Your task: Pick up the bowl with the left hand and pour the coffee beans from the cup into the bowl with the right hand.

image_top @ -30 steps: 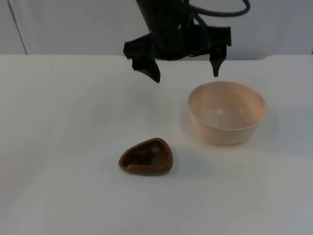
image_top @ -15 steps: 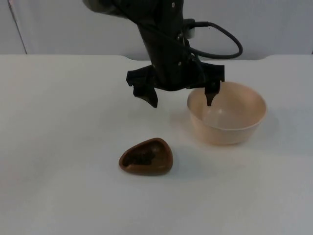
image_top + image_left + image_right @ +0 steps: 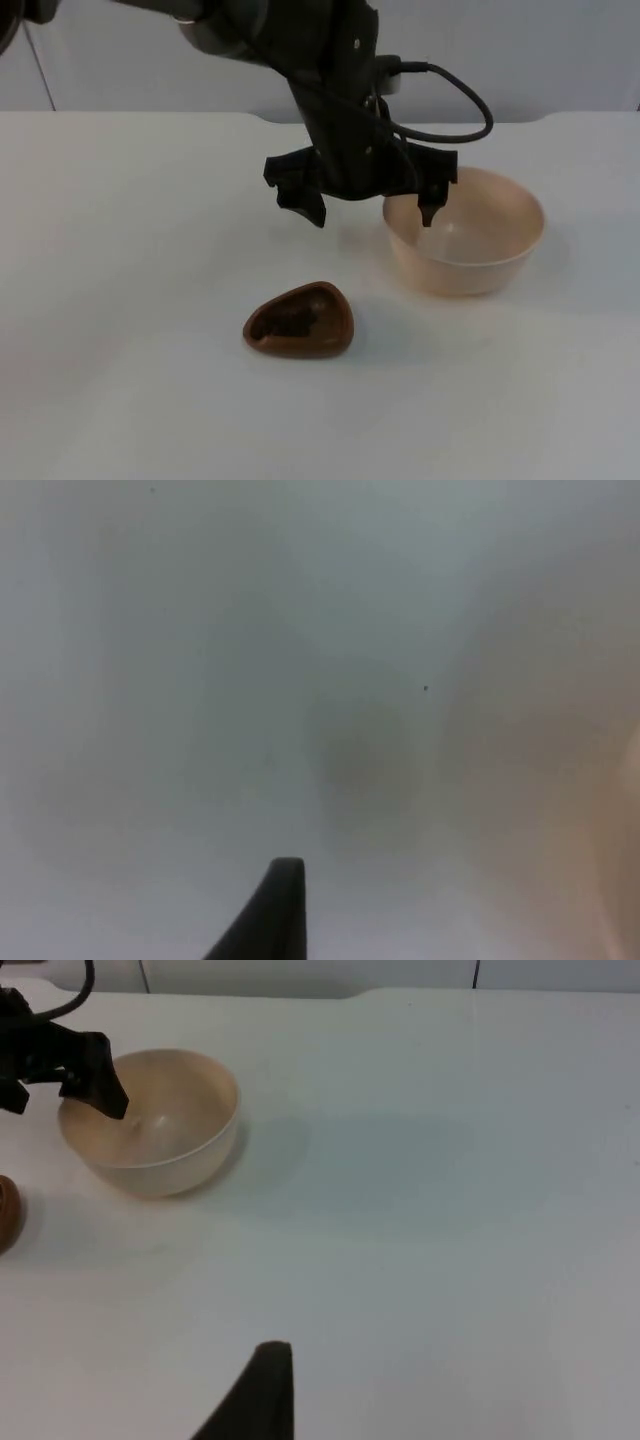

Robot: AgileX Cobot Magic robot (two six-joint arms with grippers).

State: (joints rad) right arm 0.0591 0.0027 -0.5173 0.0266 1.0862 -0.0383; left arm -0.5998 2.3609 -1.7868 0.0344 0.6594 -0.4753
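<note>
Left gripper spread wide astride the beige bowl near rim; misjudged closing may shove bowl away.

Your left gripper hangs at upper centre of the frame, jaws spread wide, one fingertip dipping just inside the near-left rim of the beige bowl. The brown cup of coffee beans sits on the white bench, below centre and apart from both.
</note>
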